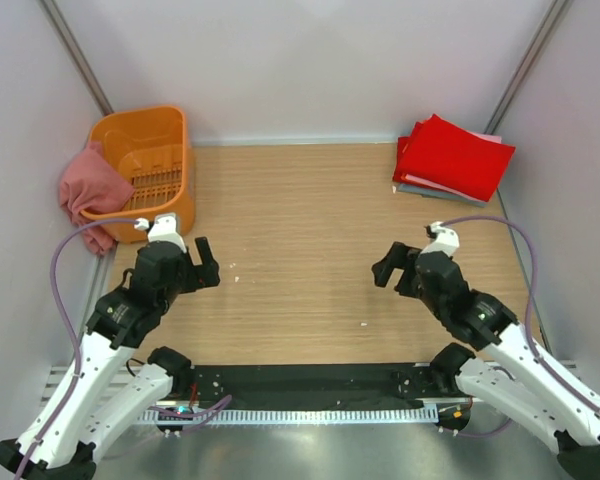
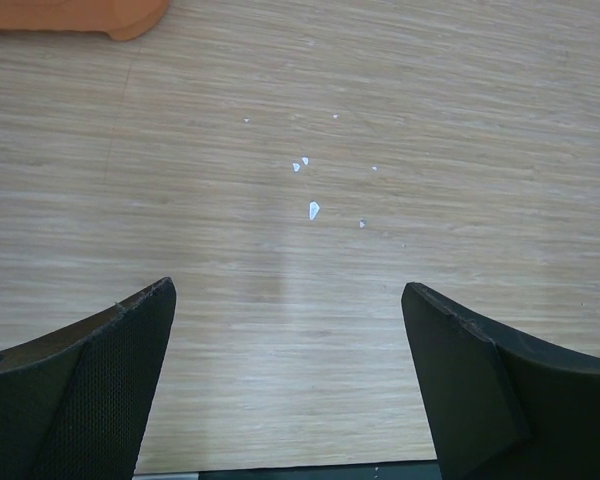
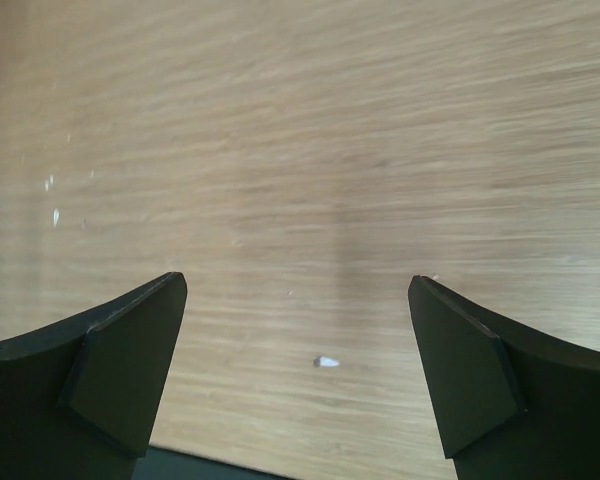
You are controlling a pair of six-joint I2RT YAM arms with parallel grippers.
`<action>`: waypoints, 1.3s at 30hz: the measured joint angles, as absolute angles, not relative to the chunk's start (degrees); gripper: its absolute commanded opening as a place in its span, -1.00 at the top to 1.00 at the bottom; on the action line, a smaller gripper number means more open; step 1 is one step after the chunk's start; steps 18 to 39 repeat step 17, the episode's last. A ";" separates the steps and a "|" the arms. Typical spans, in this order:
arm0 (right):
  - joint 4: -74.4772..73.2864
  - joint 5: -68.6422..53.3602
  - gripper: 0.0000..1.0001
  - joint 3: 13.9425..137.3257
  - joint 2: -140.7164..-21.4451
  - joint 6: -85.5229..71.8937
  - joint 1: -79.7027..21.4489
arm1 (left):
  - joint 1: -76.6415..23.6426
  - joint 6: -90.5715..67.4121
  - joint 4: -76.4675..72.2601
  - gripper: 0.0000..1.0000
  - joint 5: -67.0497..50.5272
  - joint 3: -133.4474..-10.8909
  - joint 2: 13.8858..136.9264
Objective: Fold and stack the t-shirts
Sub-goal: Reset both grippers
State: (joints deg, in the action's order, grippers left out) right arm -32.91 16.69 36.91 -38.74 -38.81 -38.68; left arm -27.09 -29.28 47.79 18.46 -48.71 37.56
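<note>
The left gripper (image 2: 290, 295) fills the bottom of its wrist view. Its two dark fingers (image 2: 90, 385) stand spread wide with only bare wood between them. The right gripper (image 3: 298, 290) is the same, its fingers (image 3: 105, 375) far apart and pinching nothing. Both hover well above the near half of the wooden surface (image 1: 300, 220), the left one towards the left side and the right one towards the right, well apart from each other.

A few small white specks (image 2: 313, 209) lie on the wood ahead of the left gripper.

The folded t-shirts sit in a stack (image 1: 450, 160) at the far right corner of the surface. A bright red t-shirt (image 1: 460, 150) is on top, and a grey-blue edge (image 1: 420, 190) shows beneath it on the near side.

At the far left corner stands an orange slotted basket (image 1: 170, 125). A dusty rose t-shirt (image 1: 85, 190) hangs unfolded over the basket's left rim, bunched and spilling down outside it. Neither gripper touches any cloth.
</note>
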 measured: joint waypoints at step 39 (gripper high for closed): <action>-34.33 28.18 -0.99 33.21 -30.13 -41.69 -38.68 | -26.83 -26.00 50.78 -0.99 27.22 -58.96 45.60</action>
